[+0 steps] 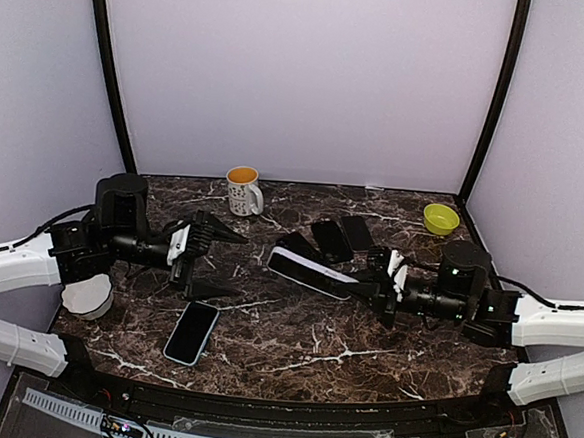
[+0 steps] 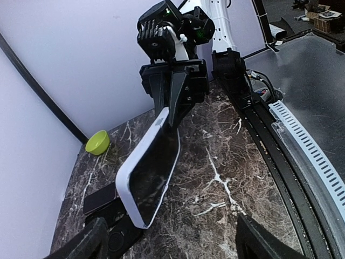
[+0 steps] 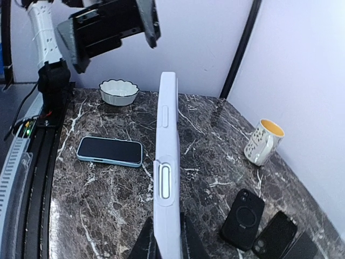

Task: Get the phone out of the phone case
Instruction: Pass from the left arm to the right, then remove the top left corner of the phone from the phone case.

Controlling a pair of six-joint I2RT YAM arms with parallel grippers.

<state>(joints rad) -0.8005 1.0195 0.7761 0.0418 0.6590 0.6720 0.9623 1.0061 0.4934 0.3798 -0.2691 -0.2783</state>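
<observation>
though the right wrist sees the phone case (image 3: 166, 162) edge-on, the left shows the phone (image 2: 153, 175) inside; right gripper (image 1: 368, 281) clamps it, left gripper (image 1: 240, 268) gapes; marble table (image 1: 293, 344), lilac walls (image 1: 302, 69)

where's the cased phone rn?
Top view, mid-table: the white-cased phone is clamped at its right end by the right gripper, with the open left gripper just to its left and black cases behind it.

A: Identify the support surface.
B: Dark marble table (image 1: 295, 324).
A: List the items resting directly on it.
B: Rear: mug (image 1: 242, 189), green bowl (image 1: 439, 218). Centre rear: black cases (image 1: 331, 239), side by side. Left edge: white bowl (image 1: 88, 296). Front left: blue-edged phone (image 1: 192, 332), lying flat.
</observation>
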